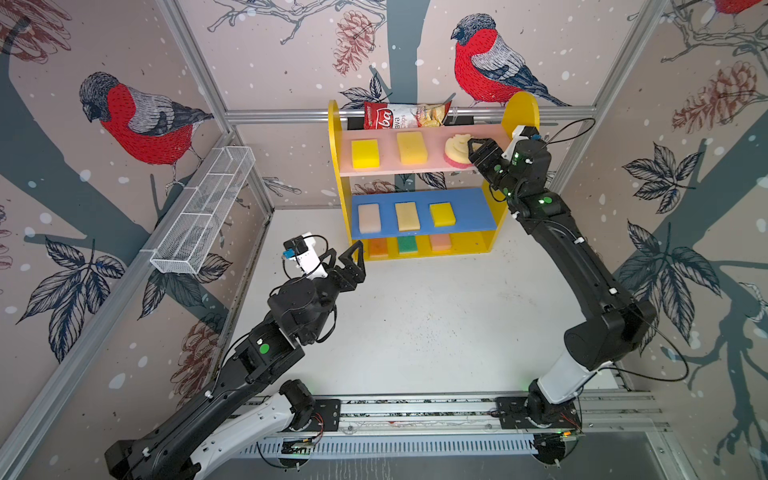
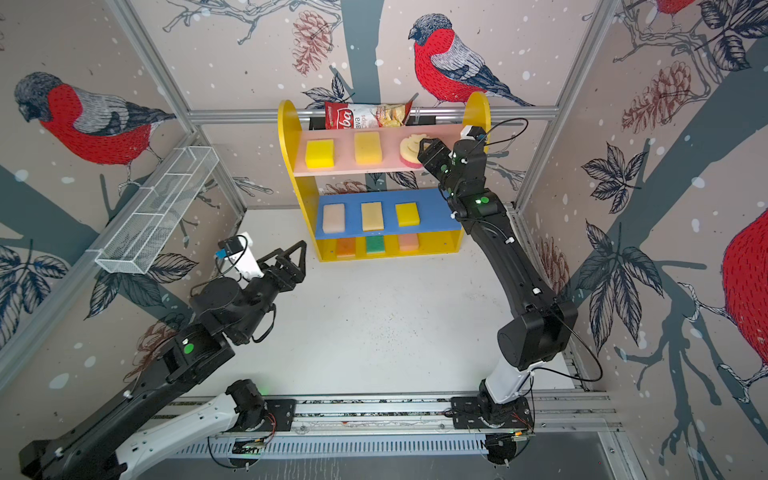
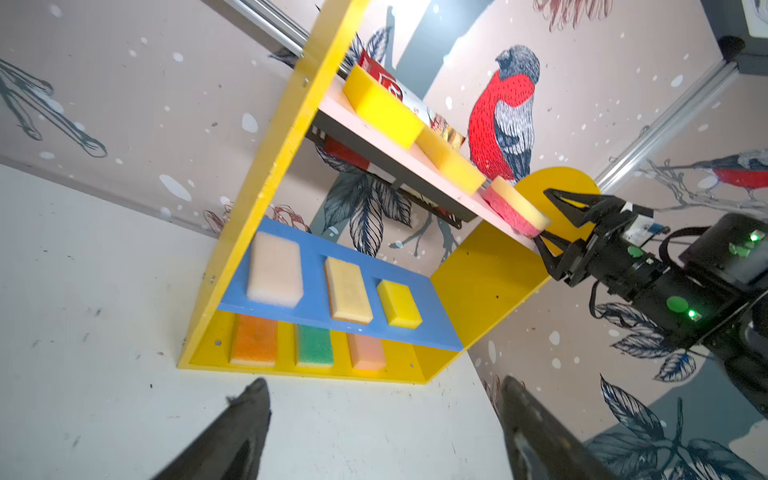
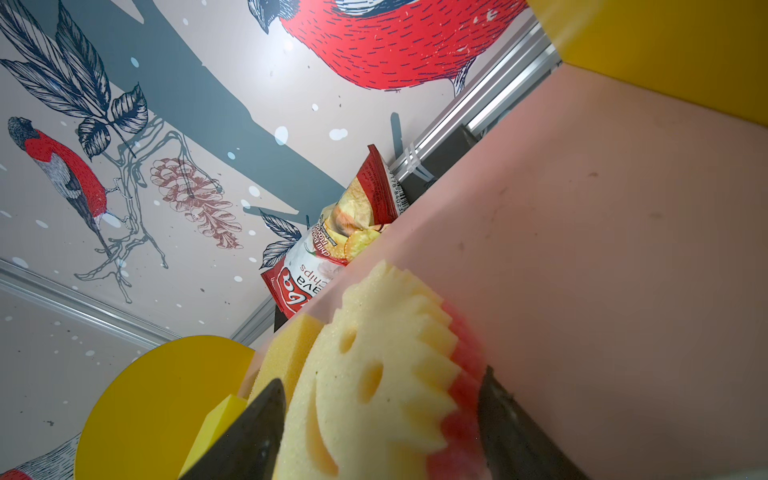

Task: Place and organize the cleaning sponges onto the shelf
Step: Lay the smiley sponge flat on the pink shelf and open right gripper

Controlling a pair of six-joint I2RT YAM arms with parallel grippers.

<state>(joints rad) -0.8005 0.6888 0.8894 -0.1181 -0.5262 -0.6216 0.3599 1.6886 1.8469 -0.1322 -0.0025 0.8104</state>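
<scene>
The shelf stands at the back with cleaning sponges on every tier. On the pink board lie a yellow sponge, a pale yellow one and the round smiley sponge, which overhangs the front edge. My right gripper is open, its fingers flanking the smiley sponge. Three sponges lie on the blue board, and an orange, a green and a salmon one on the base. Left of the shelf, over the floor, my left gripper hangs open and empty.
A red-and-white chips bag sits behind the pink board. A white wire-mesh basket hangs on the left wall. Patterned walls close in the white floor on three sides.
</scene>
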